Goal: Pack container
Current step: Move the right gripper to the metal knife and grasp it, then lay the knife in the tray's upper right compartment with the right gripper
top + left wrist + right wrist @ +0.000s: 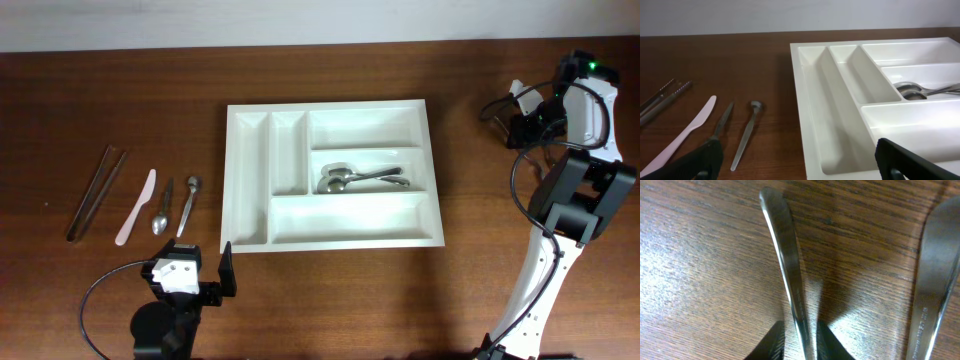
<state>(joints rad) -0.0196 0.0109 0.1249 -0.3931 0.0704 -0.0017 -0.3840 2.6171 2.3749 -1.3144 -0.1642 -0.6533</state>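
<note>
The white five-compartment container [252, 180] lies mid-table, with spoons [360, 180] in its middle wide compartment. It also shows in the left wrist view [812, 100], where the spoons [920, 91] show too. My left gripper [190, 283] is open and empty at the near table edge, in front of the container's near-left corner; its fingers [800, 165] frame the left wrist view. My right gripper [522, 118] is at the far right, low over the table. In the right wrist view its fingers [800, 342] are still closing on either side of a metal utensil handle [782, 265].
Left of the container lie metal tongs [95, 190], a pale plastic knife [135, 207], a spoon [163, 210] and another metal utensil [188, 203]. A second metal handle [932, 280] lies just right of the one between my right gripper's fingers on the wood.
</note>
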